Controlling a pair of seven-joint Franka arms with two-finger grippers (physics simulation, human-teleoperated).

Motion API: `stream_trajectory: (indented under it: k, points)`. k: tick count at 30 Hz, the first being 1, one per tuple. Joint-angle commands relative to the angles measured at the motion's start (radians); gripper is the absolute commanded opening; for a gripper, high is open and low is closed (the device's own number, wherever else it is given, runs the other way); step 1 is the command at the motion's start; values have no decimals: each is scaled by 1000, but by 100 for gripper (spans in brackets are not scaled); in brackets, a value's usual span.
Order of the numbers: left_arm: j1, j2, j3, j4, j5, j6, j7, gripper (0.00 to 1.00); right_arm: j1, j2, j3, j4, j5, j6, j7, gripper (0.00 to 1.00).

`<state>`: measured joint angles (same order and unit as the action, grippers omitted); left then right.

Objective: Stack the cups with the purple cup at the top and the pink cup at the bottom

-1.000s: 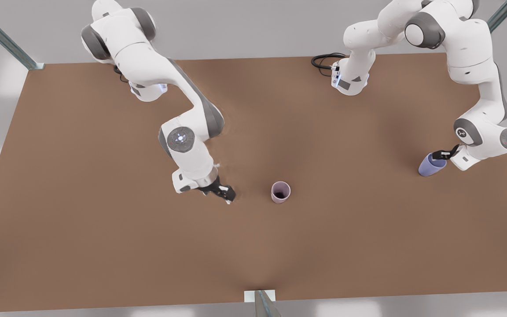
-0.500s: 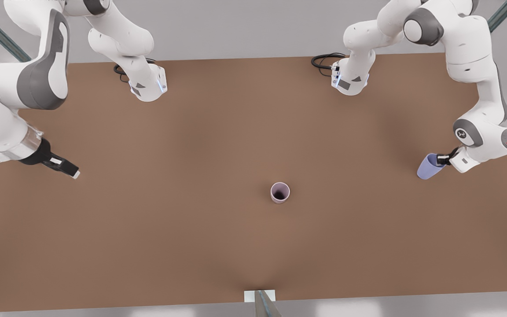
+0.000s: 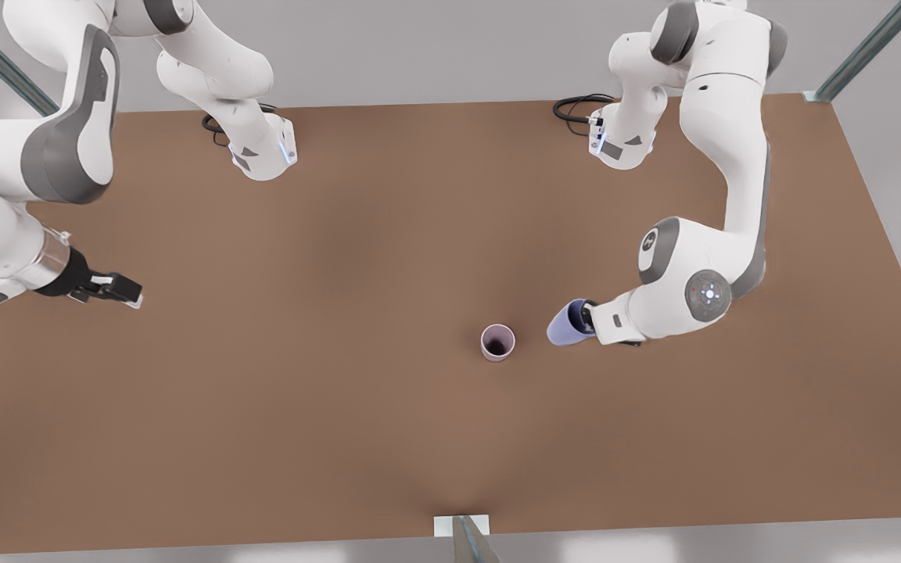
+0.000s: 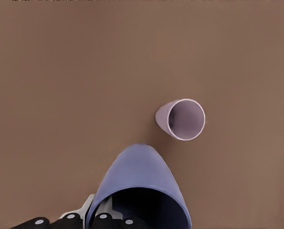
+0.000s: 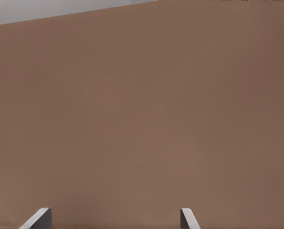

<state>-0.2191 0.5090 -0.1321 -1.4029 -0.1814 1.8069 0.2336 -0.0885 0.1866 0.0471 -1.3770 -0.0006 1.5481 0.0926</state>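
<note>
Two cups sit close — left pincer [image 3: 587, 319] grips the tilted purple cup [image 3: 566, 323] beside the upright pink cup [image 3: 498, 342]; right pincer [image 3: 118, 289], apparently spread wide, waits over the desk [image 3: 263, 407] edge.

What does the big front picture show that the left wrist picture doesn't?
Front view alone: most of both arms, with the right gripper waiting, open, near the table's edge at that view's left. Left wrist view alone: the dark inside of the purple cup, seen from close up. Both: the left gripper shut on the purple cup, which is tilted beside, not yet over, the upright pink cup.
</note>
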Motion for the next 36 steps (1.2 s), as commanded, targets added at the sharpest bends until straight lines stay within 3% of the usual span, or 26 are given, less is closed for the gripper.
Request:
stream_trajectory:
  k: [1,12,36]
  points:
    - [-32,36,-7,47,-6,-67,-866,21,-1,-1,-1,3,-1,-6,-201,100]
    - [-148,151,-6,117,-3,48,-1044,21,10,16,0,3,1,-3,-200,100]
    - [-166,200,-6,107,10,45,-1039,21,12,16,0,4,-5,13,-200,100]
